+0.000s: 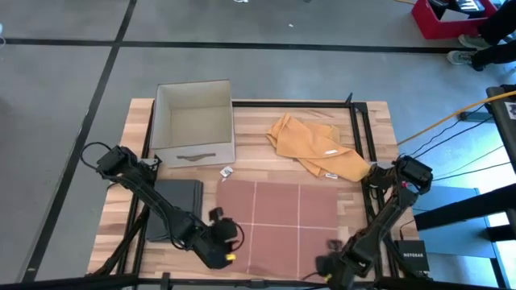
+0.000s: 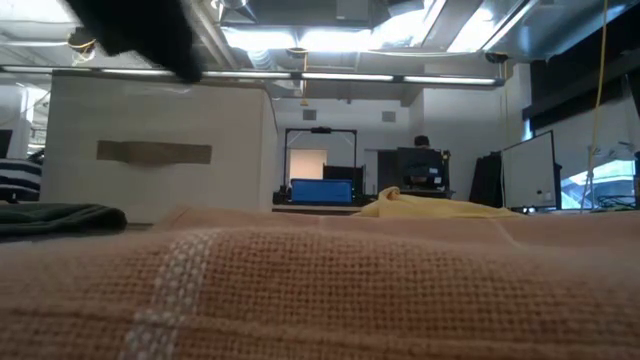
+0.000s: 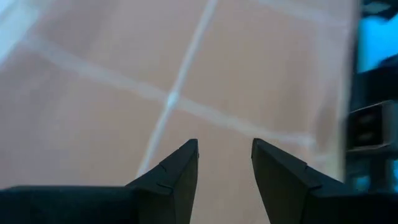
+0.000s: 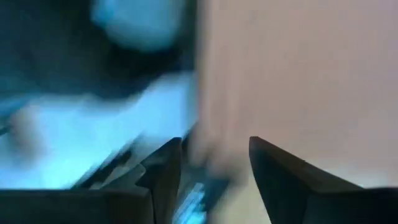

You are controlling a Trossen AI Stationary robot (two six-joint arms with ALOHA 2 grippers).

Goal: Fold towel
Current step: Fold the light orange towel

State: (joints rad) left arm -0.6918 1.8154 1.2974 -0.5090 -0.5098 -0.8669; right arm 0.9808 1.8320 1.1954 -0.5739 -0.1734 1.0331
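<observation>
The pink towel (image 1: 278, 216) is lying flat in the middle of the desk (image 1: 371, 129), toward its 6 o'clock edge. The left tool (image 1: 228, 242) is hovering at the towel's 7 o'clock corner; its fingers (image 3: 180, 171) are standing apart and gripping nothing. The right tool (image 1: 329, 266) is sitting at the 5 o'clock corner, fingers (image 4: 273, 165) apart, also released. A yellow cloth (image 1: 314, 149) is lying at 1 o'clock from the towel, a box (image 1: 193, 121) at 11 o'clock, a dark cloth (image 1: 173, 208) at 9 o'clock.

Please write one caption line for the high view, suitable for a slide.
Both grippers, left gripper and right gripper, open at the near edge of the flat pink towel, beside yellow cloth.
</observation>
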